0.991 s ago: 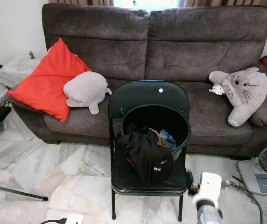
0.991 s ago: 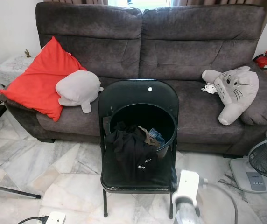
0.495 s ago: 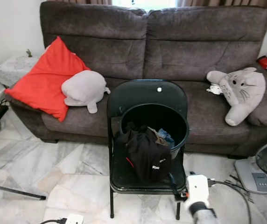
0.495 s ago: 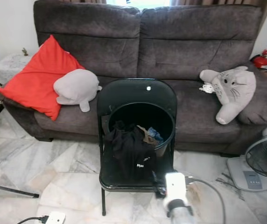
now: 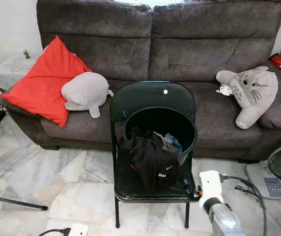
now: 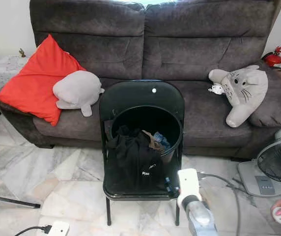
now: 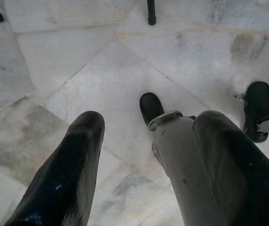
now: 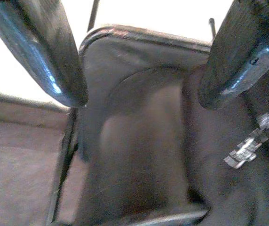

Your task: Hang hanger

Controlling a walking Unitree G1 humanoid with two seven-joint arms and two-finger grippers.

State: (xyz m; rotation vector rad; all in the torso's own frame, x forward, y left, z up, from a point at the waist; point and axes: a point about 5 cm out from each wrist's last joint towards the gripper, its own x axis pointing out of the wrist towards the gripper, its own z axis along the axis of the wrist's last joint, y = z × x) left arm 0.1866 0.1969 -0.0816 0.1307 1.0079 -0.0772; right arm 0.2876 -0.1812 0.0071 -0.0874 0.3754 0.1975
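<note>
The right gripper [image 8: 144, 61], fingers spread and empty, hovered at the folding chair's [image 5: 153, 101] front corner, beside the bucket [image 5: 187, 142] of dark clothes [image 5: 153, 160]. No hanger could be made out, so this looked like the approach; next, find one. The left gripper [image 7: 144, 155] hung open over the floor [image 7: 101, 70].

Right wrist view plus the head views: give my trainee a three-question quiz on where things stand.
1. True or false: the right gripper has open fingers over the folding chair.
2. What drapes over the rim of the black bucket? A. black garment B. red pillow C. grey plush
3. Fill in: the red pillow lies on the ___.

Key: 1 true. 2 A, the black garment. 3 sofa.
</note>
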